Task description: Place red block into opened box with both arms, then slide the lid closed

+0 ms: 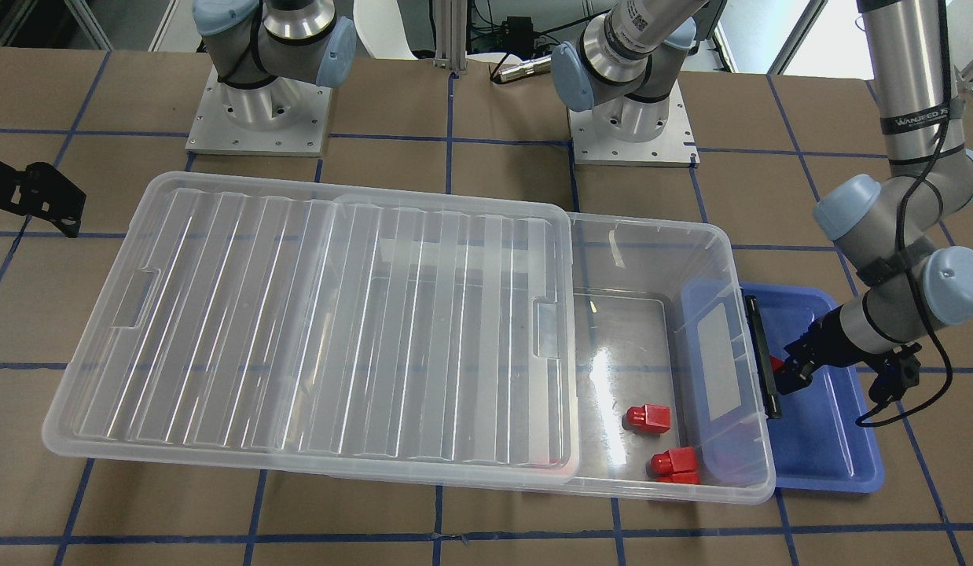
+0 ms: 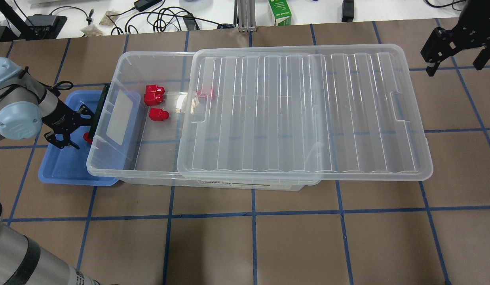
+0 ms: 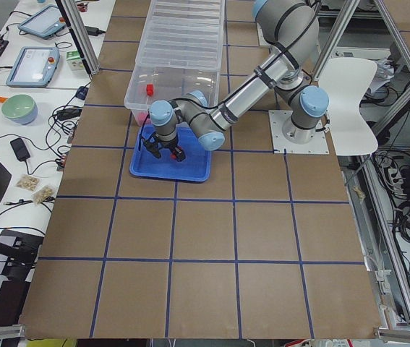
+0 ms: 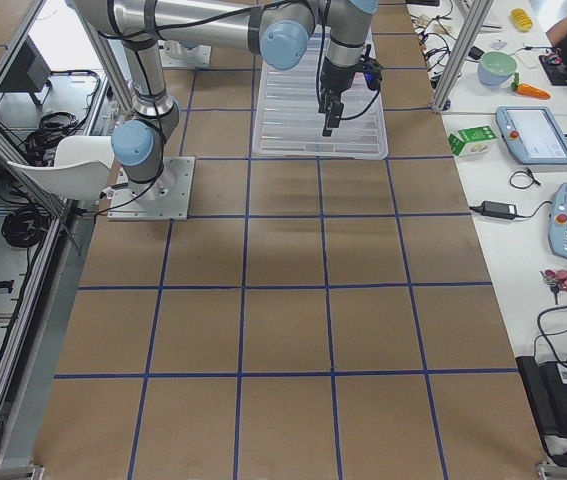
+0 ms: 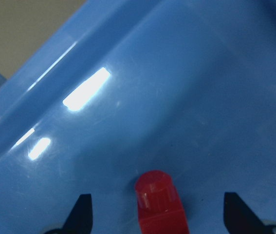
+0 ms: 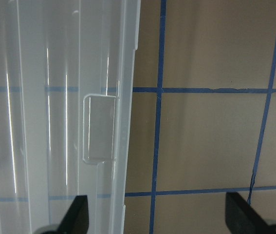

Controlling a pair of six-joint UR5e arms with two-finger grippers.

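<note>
A red block (image 5: 158, 197) lies in the blue tray (image 2: 65, 170), beside the black latch end of the box (image 2: 110, 168). My left gripper (image 5: 156, 204) is open, low in the tray, a finger on each side of the block without touching it. Several more red blocks (image 2: 158, 114) lie on the floor of the clear box, one of them under the lid (image 2: 300, 114). The lid is slid towards my right and covers most of the box. My right gripper (image 2: 454, 67) hangs open, holding nothing, beyond the lid's right end, near its handle recess (image 6: 99, 126).
The blue tray (image 1: 832, 448) is tucked partly under the box's left end. Brown table with blue tape lines lies all round. Cables and a green carton (image 2: 279, 12) sit past the far edge. Both arm bases (image 1: 258, 110) stand on the robot's side.
</note>
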